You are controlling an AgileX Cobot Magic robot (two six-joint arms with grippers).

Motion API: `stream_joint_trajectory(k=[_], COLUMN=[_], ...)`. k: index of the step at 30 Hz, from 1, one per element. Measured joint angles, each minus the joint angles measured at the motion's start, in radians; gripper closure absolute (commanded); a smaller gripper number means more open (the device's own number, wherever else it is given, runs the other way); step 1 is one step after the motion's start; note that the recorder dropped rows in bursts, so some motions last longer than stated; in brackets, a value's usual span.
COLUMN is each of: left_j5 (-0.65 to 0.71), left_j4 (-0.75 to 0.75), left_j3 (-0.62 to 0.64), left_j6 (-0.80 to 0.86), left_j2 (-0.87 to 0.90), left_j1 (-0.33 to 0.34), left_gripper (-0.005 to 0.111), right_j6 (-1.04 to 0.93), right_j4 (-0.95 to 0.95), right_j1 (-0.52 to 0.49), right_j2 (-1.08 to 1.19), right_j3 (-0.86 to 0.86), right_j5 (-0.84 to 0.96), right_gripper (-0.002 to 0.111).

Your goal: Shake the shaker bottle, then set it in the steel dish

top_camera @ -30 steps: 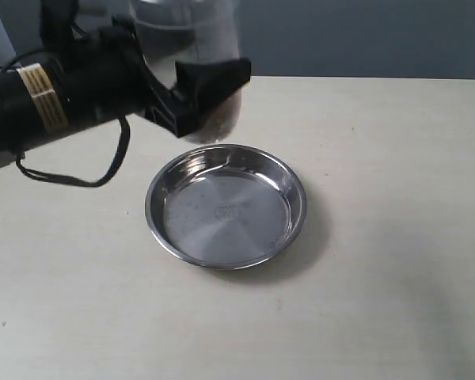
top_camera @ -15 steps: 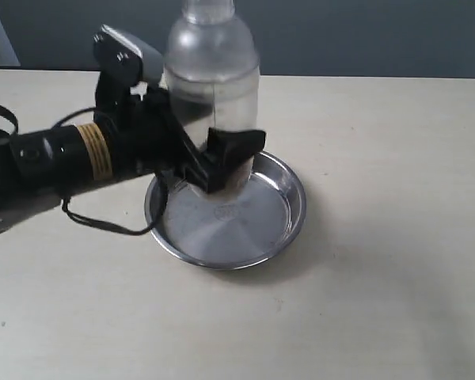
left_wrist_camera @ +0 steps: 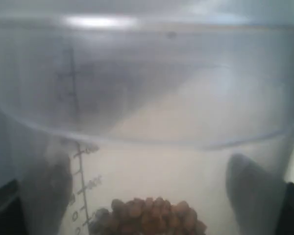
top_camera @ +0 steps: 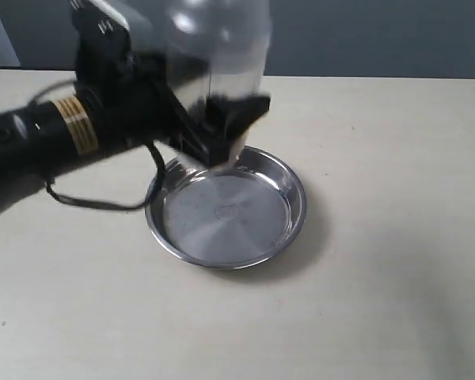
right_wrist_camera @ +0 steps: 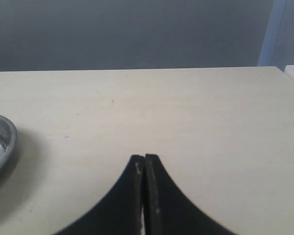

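Left arm (top_camera: 55,142): enters from the left edge of the exterior view. The forearm lies nearly level above the table (top_camera: 380,285) and rises slightly toward the wrist. A yellow striped band (top_camera: 73,127) rings the forearm. A black cable (top_camera: 103,203) hangs in a loop beneath it. A grey camera box (top_camera: 104,24) sits on top of the wrist.

Left jaws: pinching the shaker bottle (top_camera: 226,47) at its lower body, one finger on each side. The near finger (top_camera: 236,119) shows black against the clear wall. The left wrist view shows both fingers as dark shapes through the plastic, on opposite sides.

Shaker bottle: upright and held off the table, over the far rim of the steel dish (top_camera: 299,207). It is smeared by motion blur, and its top is cut off by the frame edge. Its base appears to be above the rim and not resting in the dish, but the blur makes the gap hard to judge. In the left wrist view, brown granules (left_wrist_camera: 152,215) are heaped at the bottom, and a printed measuring scale (left_wrist_camera: 81,186) runs up the wall.

Steel dish: flat on the table near the middle, a small stamp (top_camera: 226,211) at its centre.

Right jaws: pressed together, holding nothing. They are held well above bare table, well apart from the dish, whose rim shows only at the edge of the right wrist view.
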Motion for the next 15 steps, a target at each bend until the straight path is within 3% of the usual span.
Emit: stream_joint_trajectory(k=[3, 7, 11, 15], left_j5=[-0.043, 0.058, 0.040, 0.088], left_j4=[-0.048, 0.002, -0.020, -0.013], left_j3=[0.014, 0.044, 0.024, 0.055], left_j6=[0.007, -0.004, 0.007, -0.033], left_j2=[0.025, 0.065, -0.018, 0.068], left_j1=[0.000, -0.002, -0.002, -0.002], left_gripper=[0.107, 0.107, 0.107, 0.107], right_j6=[0.000, 0.000, 0.000, 0.000], right_j4=[0.000, 0.000, 0.000, 0.000], right_j1=[0.000, 0.000, 0.000, 0.000], right_j2=[0.000, 0.000, 0.000, 0.000], right_j3=[0.000, 0.000, 0.000, 0.000], right_j5=[0.000, 0.000, 0.000, 0.000], right_gripper=[0.109, 0.109, 0.109, 0.109])
